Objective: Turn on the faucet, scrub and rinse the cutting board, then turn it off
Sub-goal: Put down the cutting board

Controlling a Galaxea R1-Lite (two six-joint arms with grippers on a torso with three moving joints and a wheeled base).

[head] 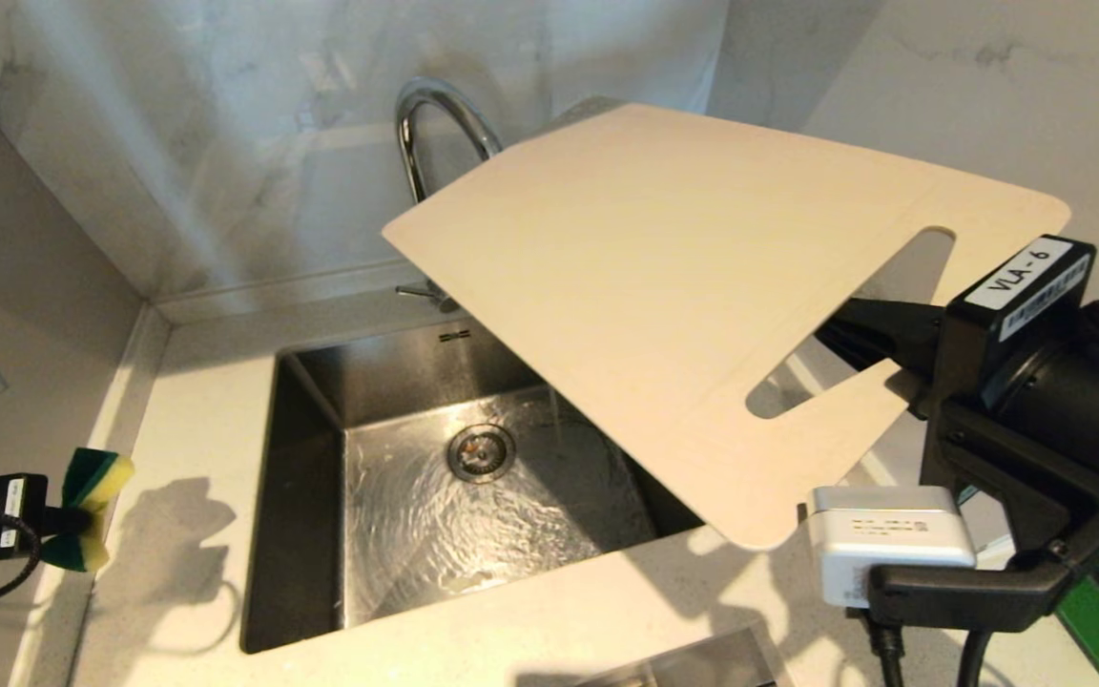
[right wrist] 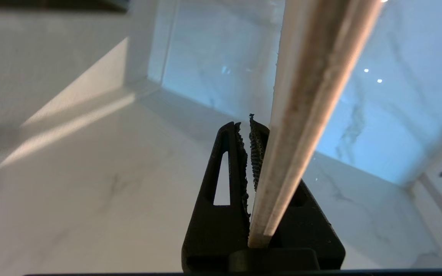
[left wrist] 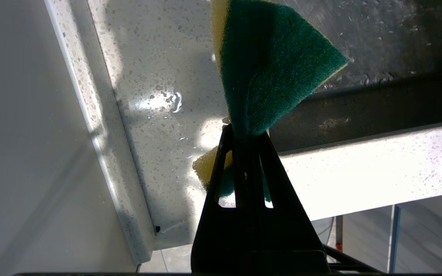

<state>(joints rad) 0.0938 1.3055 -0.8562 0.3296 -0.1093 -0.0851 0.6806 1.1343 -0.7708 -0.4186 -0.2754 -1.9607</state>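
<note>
**Board lifted over running sink**

The right gripper (head: 879, 348), at the frame's right, is clamped on the handle end of the cutting board (head: 664, 286), a smooth, pale, rounded-corner sheet tilted across the centre over the steel sink (head: 306, 496). Water ripples below; the chrome faucet (head: 425, 124) arches behind. The left gripper (head: 58, 520), lower left, pinches a green-yellow sponge (head: 92, 487). Judged: scrubbing comes next, sponge brought onto the board

Steel sink (head: 311, 458) wet, drain (head: 481, 451) central; speckled countertop (head: 196, 401); marble backsplash (head: 225, 143).
</note>
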